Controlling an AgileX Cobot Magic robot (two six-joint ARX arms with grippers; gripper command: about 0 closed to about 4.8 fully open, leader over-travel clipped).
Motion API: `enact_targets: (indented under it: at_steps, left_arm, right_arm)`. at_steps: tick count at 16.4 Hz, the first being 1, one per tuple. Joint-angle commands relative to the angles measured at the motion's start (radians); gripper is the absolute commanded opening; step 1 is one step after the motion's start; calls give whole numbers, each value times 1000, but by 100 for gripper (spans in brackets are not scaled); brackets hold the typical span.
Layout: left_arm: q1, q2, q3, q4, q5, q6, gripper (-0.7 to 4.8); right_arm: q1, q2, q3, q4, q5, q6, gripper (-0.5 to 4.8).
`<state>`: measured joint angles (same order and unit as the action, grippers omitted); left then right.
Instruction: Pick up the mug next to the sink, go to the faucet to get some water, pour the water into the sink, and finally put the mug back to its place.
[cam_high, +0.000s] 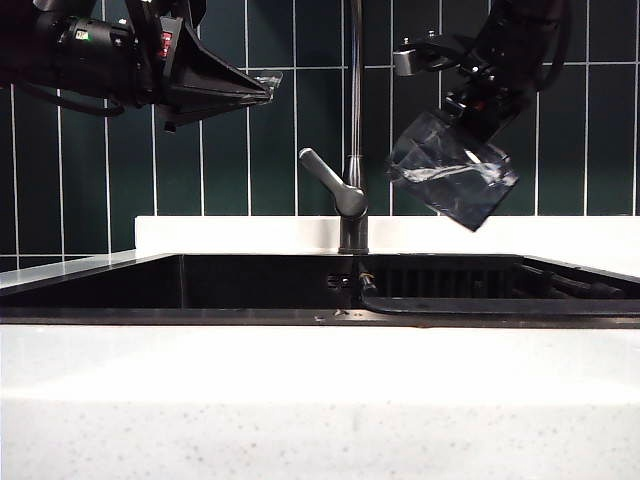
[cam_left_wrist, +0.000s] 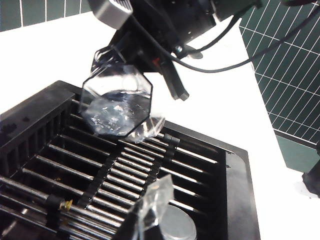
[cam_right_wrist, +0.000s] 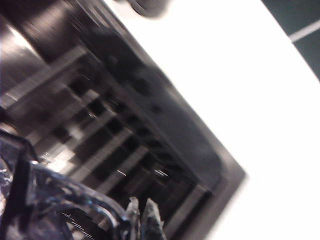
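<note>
Mug (cam_high: 452, 182) is tilted over the sink (cam_high: 90, 285) at the faucet's (cam_high: 353, 120) 3 o'clock, right gripper (cam_high: 470, 115) fingers pinching it; water inside, pour starting. Left gripper (cam_high: 262, 88) fingers pressed together, idle. Putting back remains.

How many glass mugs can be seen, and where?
1. The mug is tilted in the shut right gripper above the sink, right of the faucet. No others visible.

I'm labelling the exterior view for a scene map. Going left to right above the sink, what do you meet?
Left gripper, shut and empty, held high on the left → faucet lever → faucet pipe → mug, tilted with water inside, gripped by the shut right gripper above it.
</note>
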<state>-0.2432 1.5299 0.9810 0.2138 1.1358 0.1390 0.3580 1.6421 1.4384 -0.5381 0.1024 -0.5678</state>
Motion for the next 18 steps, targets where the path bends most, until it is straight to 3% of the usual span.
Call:
enact_targets:
  at_steps: [1,10,18]
  left_arm:
    - [1,-6,1,-35,1,-3,-6]
    - [1,-6,1,-165,12,-46,-6]
    - [1,-6,1,-235,56,-43,-6]
  right_arm:
    - [48,-14,7,17,149,-94,-5]
    - [215,-13,7,19,463,-201,-5]
    - [266,-13,7,-21,718,-304,-5]
